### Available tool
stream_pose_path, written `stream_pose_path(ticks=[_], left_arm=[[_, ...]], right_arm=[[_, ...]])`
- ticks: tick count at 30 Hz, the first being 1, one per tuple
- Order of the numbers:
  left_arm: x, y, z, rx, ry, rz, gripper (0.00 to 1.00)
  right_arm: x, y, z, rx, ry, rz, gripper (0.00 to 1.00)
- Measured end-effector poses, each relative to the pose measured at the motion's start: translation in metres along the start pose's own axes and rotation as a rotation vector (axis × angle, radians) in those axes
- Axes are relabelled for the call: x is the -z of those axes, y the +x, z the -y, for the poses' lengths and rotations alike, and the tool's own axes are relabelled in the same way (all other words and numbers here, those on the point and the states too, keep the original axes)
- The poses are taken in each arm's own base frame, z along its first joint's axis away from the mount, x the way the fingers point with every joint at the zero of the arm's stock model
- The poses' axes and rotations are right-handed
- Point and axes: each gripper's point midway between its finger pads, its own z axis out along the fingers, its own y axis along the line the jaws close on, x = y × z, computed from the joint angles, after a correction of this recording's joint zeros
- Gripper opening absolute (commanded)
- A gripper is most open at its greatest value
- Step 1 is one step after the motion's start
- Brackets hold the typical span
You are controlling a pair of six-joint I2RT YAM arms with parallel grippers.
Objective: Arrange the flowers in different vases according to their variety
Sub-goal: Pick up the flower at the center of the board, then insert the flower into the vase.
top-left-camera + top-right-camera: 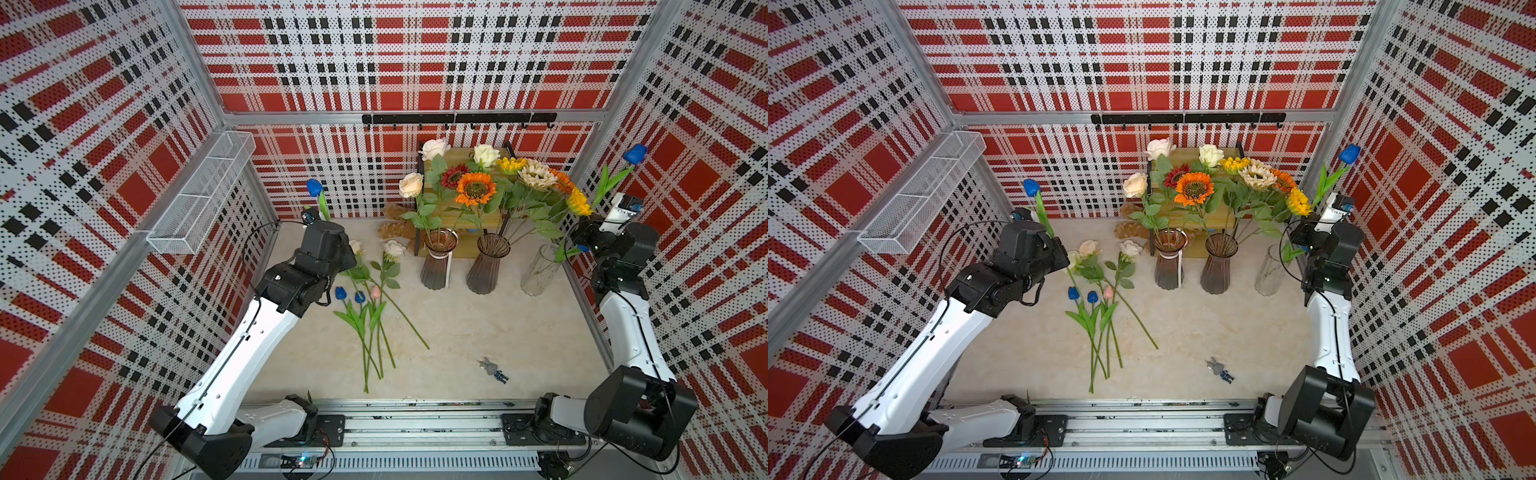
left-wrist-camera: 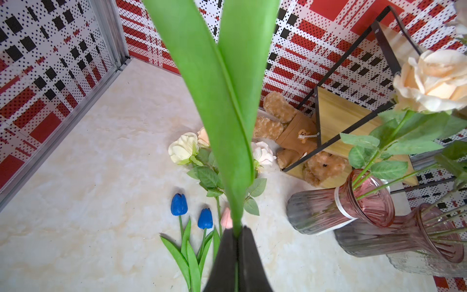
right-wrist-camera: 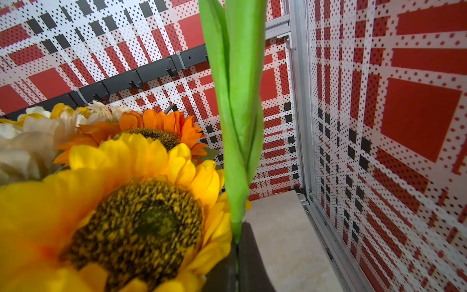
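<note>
The left gripper (image 2: pixel 237 231) is closed on the stem of a blue tulip (image 1: pixel 314 187), just under the two long leaves, and holds it upright above the table (image 1: pixel 478 324). Below it, more flowers lie flat on the table: cream roses (image 1: pixel 394 249), two blue tulips (image 1: pixel 340 293) and a pink tulip (image 1: pixel 375 292), with their stems crossing each other.

Further right stand three vases. The rose vase (image 1: pixel 438 259) and the sunflower vase (image 1: pixel 488 264) are ribbed and dark; the clear vase (image 1: pixel 540 270) is last, near the right wall.

The right gripper (image 3: pixel 237 242) is closed on a second held tulip (image 1: pixel 635 153), also just under the leaves, with a yellow sunflower (image 3: pixel 141 222) close beside it. The lower stem points down toward the clear vase; I cannot tell if it is already inside.

I judge these tulips as very light, with thin stems that bend easily and soft leaves that give no firm hold. The bare stem below the leaves seems the best place to grip. The glass vases look fragile and easy to tip.
</note>
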Motion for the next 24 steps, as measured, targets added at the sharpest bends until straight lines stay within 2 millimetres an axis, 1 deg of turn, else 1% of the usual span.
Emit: stream_pose_path(ticks=[5,12,17,22,23,24], left_arm=[[0.006,-0.003,-0.001,0.011,0.011,0.02,0.0],[0.006,0.001,-0.004,0.021,0.007,0.019,0.0],[0.004,0.005,-0.005,0.02,0.004,0.014,0.0],[0.002,0.007,0.002,0.012,0.018,0.009,0.0],[0.001,0.008,0.003,0.009,0.02,0.006,0.0],[0.0,0.01,0.005,0.006,0.022,0.003,0.0]], right_arm=[[-0.009,0.003,0.002,-0.013,-0.012,0.008,0.0],[-0.025,0.021,0.012,-0.034,-0.008,-0.017,0.0],[-0.028,0.028,0.016,-0.033,-0.005,-0.029,0.0],[-0.033,0.04,0.021,-0.02,0.002,-0.055,0.0],[-0.033,0.042,0.022,-0.015,0.009,-0.06,0.06],[-0.033,0.043,0.022,-0.01,0.014,-0.066,0.08]])
